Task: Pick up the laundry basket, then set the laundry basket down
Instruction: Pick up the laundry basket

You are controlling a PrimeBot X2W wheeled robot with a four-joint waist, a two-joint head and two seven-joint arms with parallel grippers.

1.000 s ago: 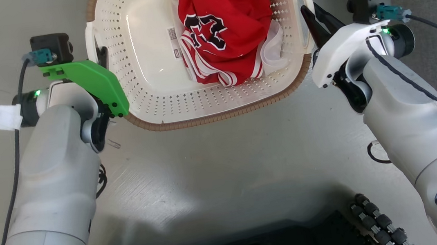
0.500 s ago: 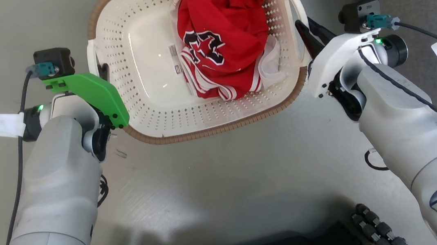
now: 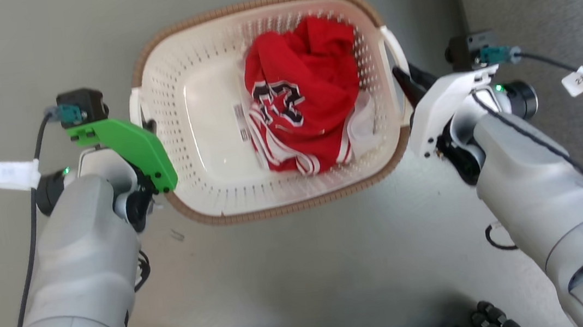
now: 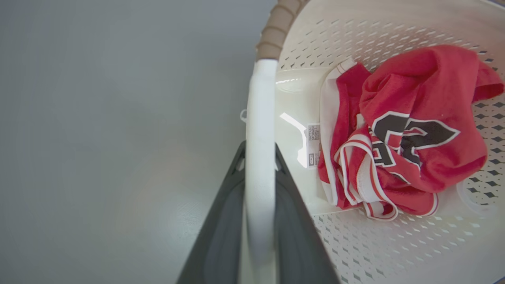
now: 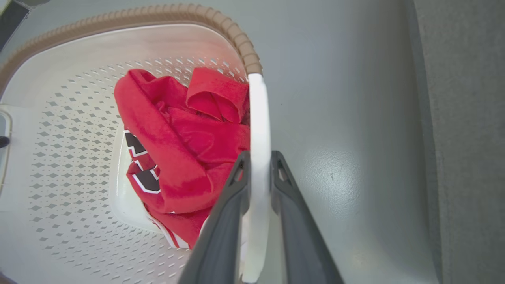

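The left half of the laundry basket point(image 3: 275, 212) is bare down to the bottom panel and can be entered from above. The right half is taken up by a crumpled red garment point(image 3: 301, 107) lying against the right wall. Both side handles are occupied: the left gripper point(image 4: 259, 149) and the right gripper point(image 5: 260, 154) each have their fingers closed on either side of a handle bar. Open grey floor point(image 3: 304, 272) lies beside the left handle, beyond the far rim, and between the near rim and the robot. On the right, a grey textured surface point(image 3: 553, 2) borders the floor near the handle and leaves a narrower strip. A tagged cable point(image 3: 580, 80) crosses that side.
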